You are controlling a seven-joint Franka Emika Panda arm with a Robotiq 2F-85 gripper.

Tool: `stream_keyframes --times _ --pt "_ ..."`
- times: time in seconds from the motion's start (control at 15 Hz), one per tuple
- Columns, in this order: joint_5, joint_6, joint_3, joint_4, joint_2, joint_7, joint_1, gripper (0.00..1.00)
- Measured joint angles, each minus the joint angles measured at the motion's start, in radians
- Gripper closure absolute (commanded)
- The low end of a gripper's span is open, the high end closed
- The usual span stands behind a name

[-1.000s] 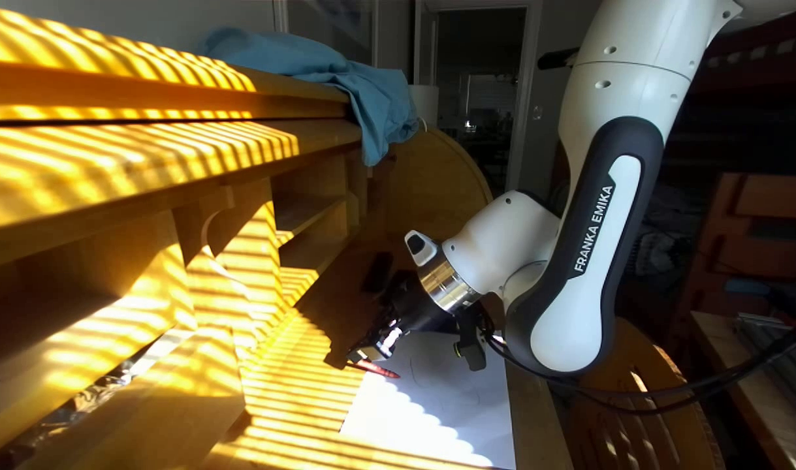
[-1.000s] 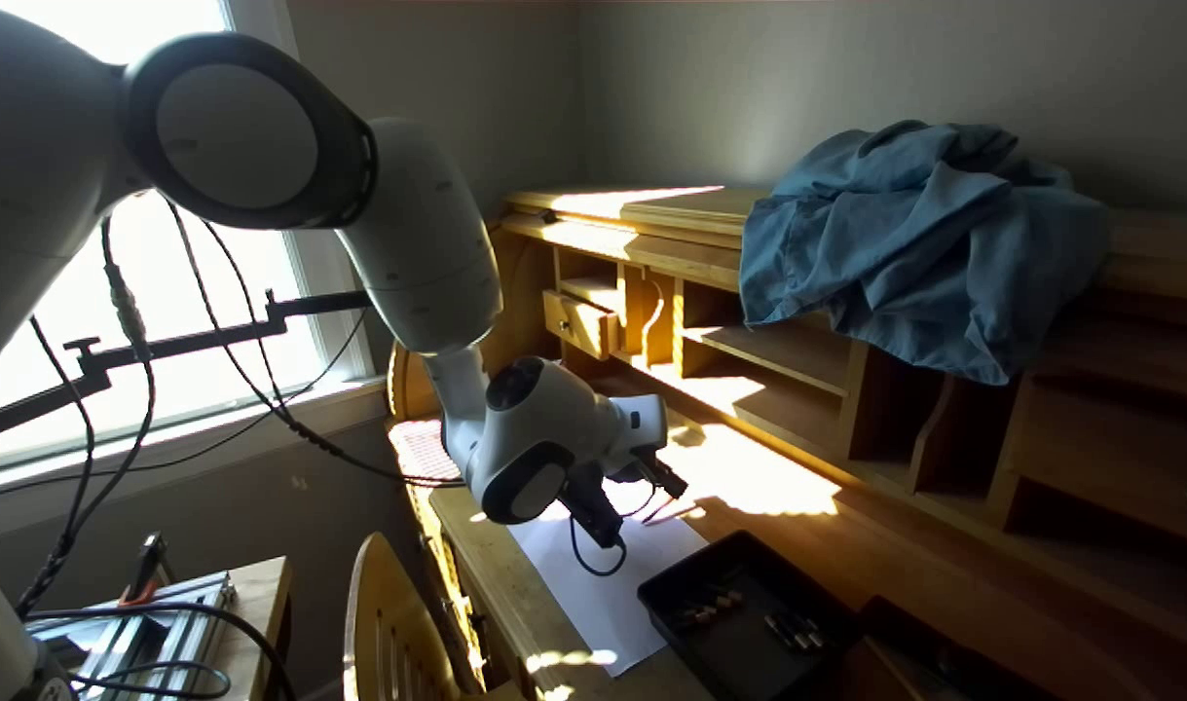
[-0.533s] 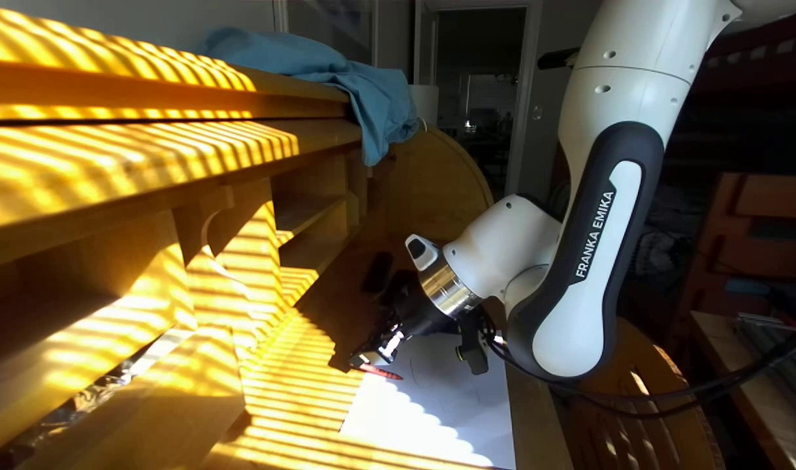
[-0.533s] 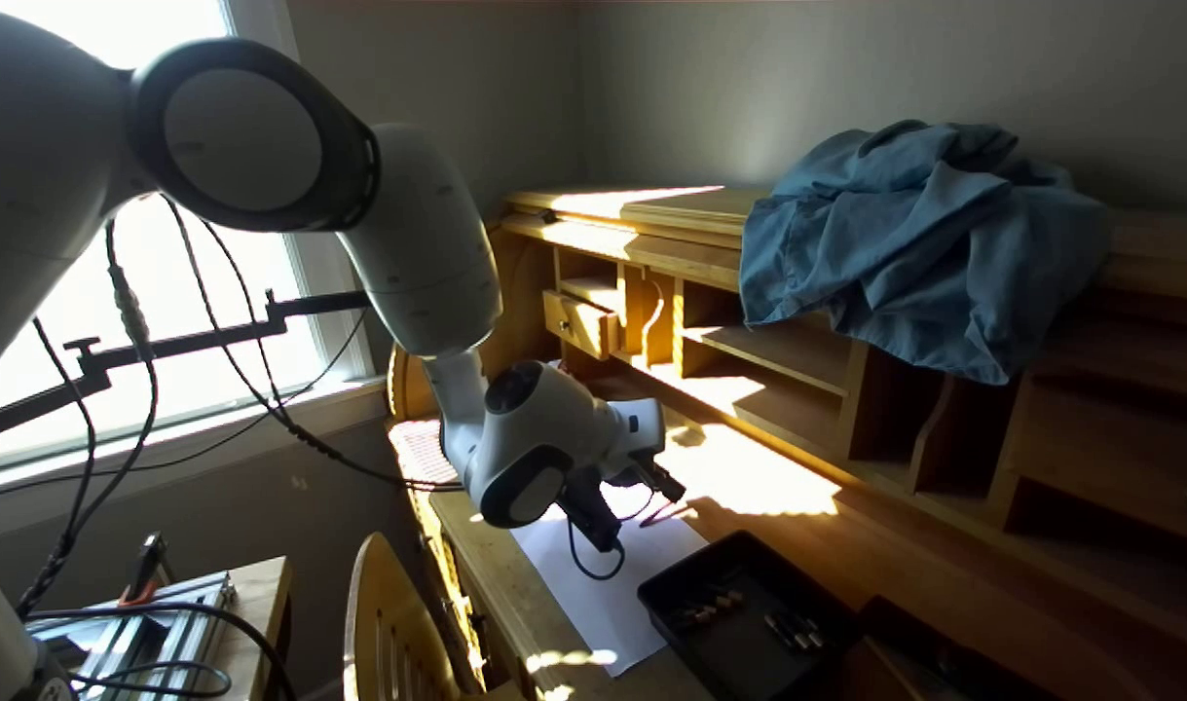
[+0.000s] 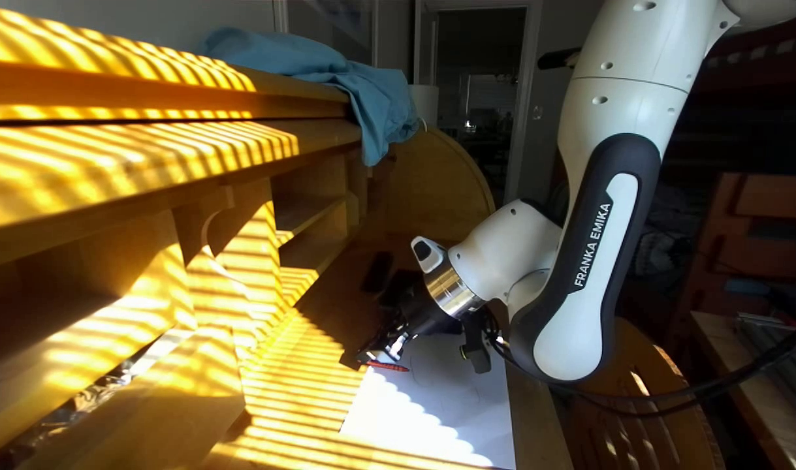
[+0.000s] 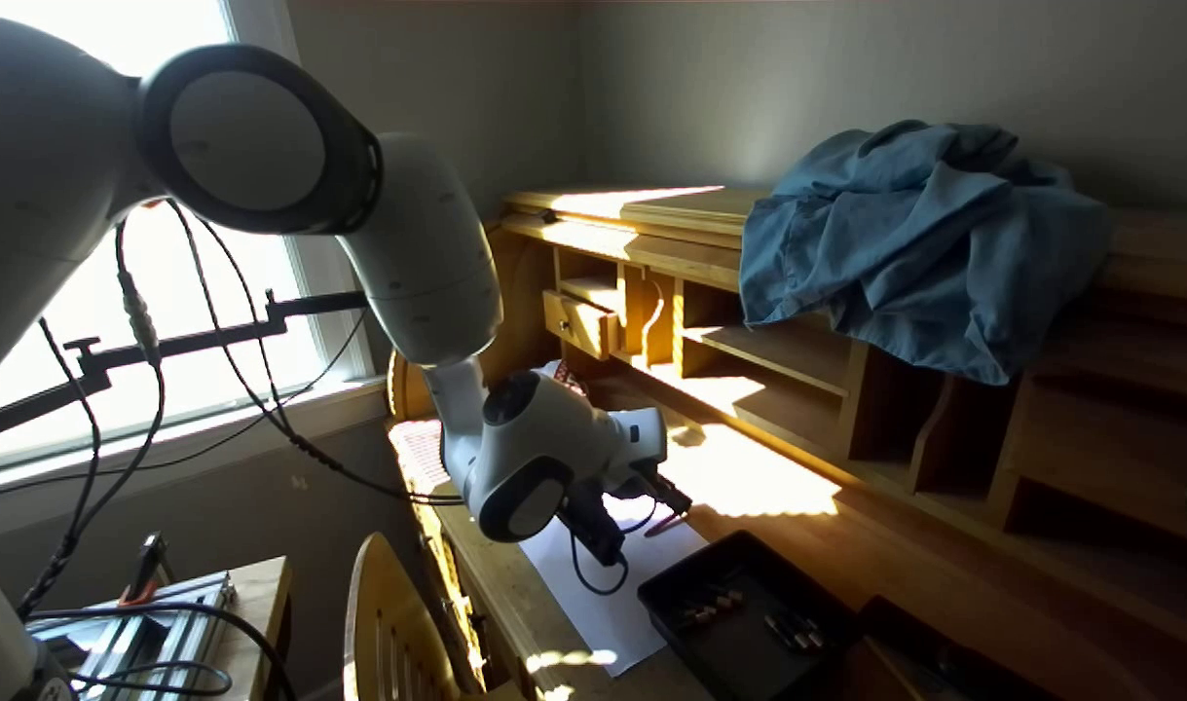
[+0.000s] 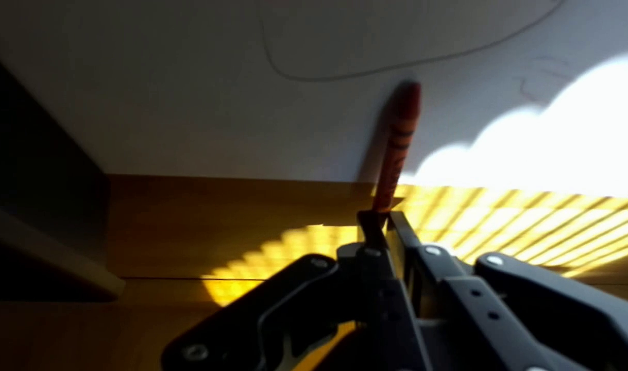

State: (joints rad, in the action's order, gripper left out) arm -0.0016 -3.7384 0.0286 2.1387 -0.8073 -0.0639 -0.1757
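Note:
A red crayon (image 7: 396, 149) is pinched by its rear end in my gripper (image 7: 384, 216), whose fingertips are shut on it in the wrist view. Its tip points out over a white sheet of paper (image 7: 216, 118), close to a faint curved line (image 7: 339, 78). The crayon's shadow runs right beside it; whether the tip touches the paper I cannot tell. In both exterior views the gripper (image 5: 373, 358) hangs tilted above the paper's edge, with the crayon (image 5: 390, 367) sticking out at a low slant. The crayon (image 6: 665, 524) shows small and dark there from the far side.
A black tray (image 6: 739, 672) with several short sticks stands beside the paper (image 6: 593, 604). Wooden desk shelves (image 6: 778, 355) rise behind, with a blue cloth (image 6: 914, 243) draped over the top. A wooden chair (image 6: 384, 623) stands at the desk front. Striped sunlight falls on the desk.
The gripper, with the crayon still in it, has shifted slightly along the paper's edge towards the tray side. The crayon looks a little more level than before. The upper arm has lowered slightly.

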Motion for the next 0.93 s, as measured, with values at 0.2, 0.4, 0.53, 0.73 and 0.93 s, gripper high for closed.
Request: stream_keyframes --times 0.2,0.4,0.53,0.73,0.93 --pt "0.001 -0.004 -0.008 0.001 0.000 -0.001 -0.005 0.98" --pt "0.001 -0.004 -0.008 0.001 0.000 -0.001 -0.011 0.98" --pt "0.001 -0.004 -0.003 0.000 0.000 -0.001 -0.013 0.98" --pt "0.000 -0.004 0.016 0.000 0.001 0.006 -0.009 0.98" --pt "0.000 0.004 0.040 0.001 0.008 0.022 0.003 0.98"
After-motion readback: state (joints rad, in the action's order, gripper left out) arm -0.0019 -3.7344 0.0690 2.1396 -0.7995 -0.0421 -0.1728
